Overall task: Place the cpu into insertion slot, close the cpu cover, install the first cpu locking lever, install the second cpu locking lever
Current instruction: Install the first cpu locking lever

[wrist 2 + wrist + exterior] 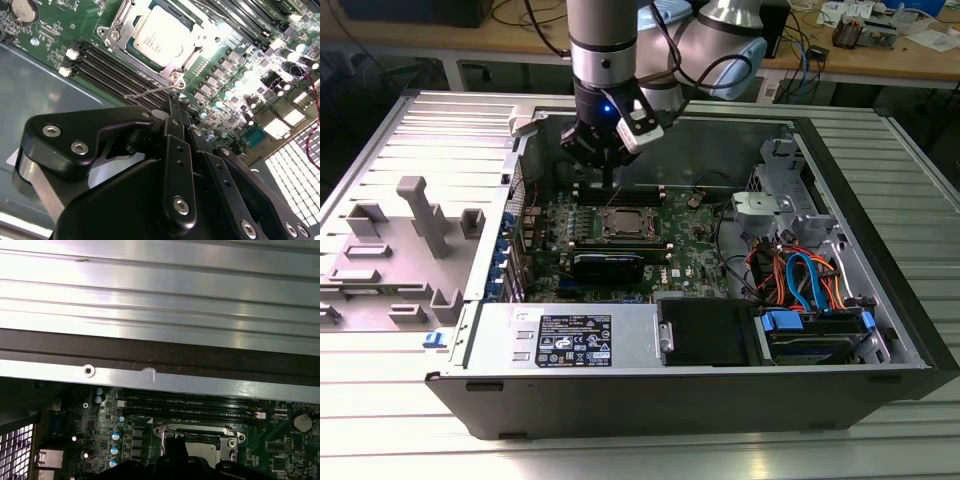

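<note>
At the exterior view's left, a grey fixture (415, 235) is laid on the slatted metal surface (380, 130), just beside the open computer case (720, 385). Inside the case, the pincer (607, 178) is held upright over the board, between the far wall (720, 150) and the insertion slot (605, 224). In the second wrist view the pincer (177, 102) is seen drawn together. Its tip is set beside a thin wire locking lever (147, 92), though contact cannot be made out. The lever is seen slanting across the black memory slots (107, 67). The cpu (160, 35) is seated in the slot and framed by the cpu cover (116, 27), which is laid flat over it. Towards the exterior view's right, bare green board is left beside the slot, bounded farther on by the drive cage (790, 215) and its cables (800, 280).
</note>
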